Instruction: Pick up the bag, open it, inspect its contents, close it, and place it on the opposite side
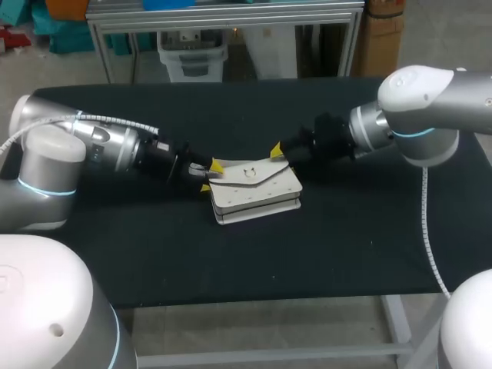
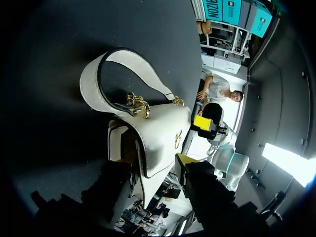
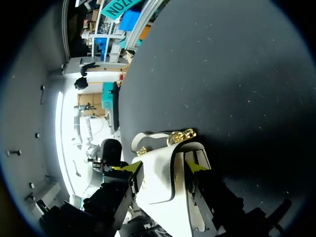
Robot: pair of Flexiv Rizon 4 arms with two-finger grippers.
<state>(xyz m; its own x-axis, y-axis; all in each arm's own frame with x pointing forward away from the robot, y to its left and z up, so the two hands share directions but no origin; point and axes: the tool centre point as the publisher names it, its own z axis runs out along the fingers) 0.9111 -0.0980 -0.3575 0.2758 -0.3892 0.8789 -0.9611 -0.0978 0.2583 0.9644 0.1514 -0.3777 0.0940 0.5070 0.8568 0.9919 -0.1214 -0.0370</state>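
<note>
A white bag [image 1: 257,192] with a flap and a small gold clasp lies on its side in the middle of the black table [image 1: 346,246]. My left gripper [image 1: 209,176] is at the bag's left end, open, with its yellow tips on either side of that end. In the left wrist view the bag [image 2: 158,133] sits between the fingers of my left gripper [image 2: 155,173], and its white strap [image 2: 98,74] loops out ahead on the table. My right gripper [image 1: 278,157] is at the bag's far right corner. My right gripper [image 3: 164,168] is open, its tips close around the bag [image 3: 158,177].
Bare black tabletop stretches to the left, to the right and in front of the bag. Both arms come in low from the sides and meet at the bag. The table's front edge [image 1: 254,296] runs well below the bag.
</note>
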